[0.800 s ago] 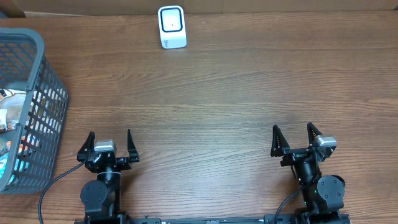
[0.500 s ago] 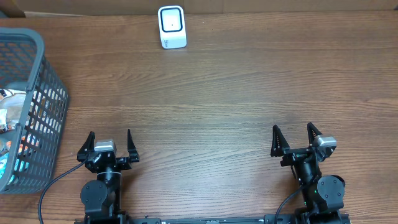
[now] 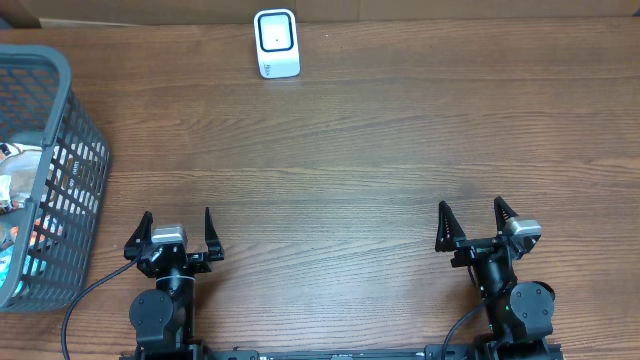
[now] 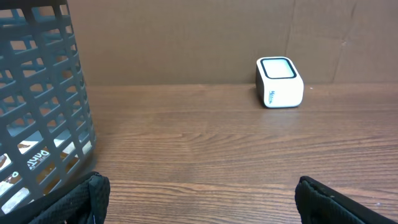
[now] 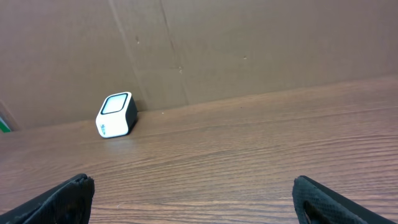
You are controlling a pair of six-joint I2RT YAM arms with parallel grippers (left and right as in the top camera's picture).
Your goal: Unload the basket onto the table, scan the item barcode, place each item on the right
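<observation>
Left claw [image 3: 177,214]: jaws spread wide, nothing between them; held well above the near edge of the counter [image 3: 350,150], well apart from the scanner [image 3: 277,43] and a little to its left.
Right claw [image 3: 470,204]: also wide open and empty, at the same near edge, well to the scanner's right.
Scanner: white, standing at the far edge against the cardboard wall, its dark window tilted up toward the arms.
Basket [image 3: 60,70]: grey mesh, far to the scanner's left and nearer the arms.
Item [image 3: 15,190]: packets lie inside the basket, seen through the mesh; print too small to read, no barcode visible.
Step in hand: by my reading, the first reach; nothing is picked up yet, and the left claw sits closest to the basket.
Doing it well: come down over the rim, not at the wall; take the topmost packet by an edge so the fingers do not cover the code; lift clear of the rim before swinging toward the scanner; hold the barcode face flat and steady near the window.
If the code faces away: hand over to the right claw to turn it.
Risk: soft packets may crumple or snag on the mesh.
</observation>
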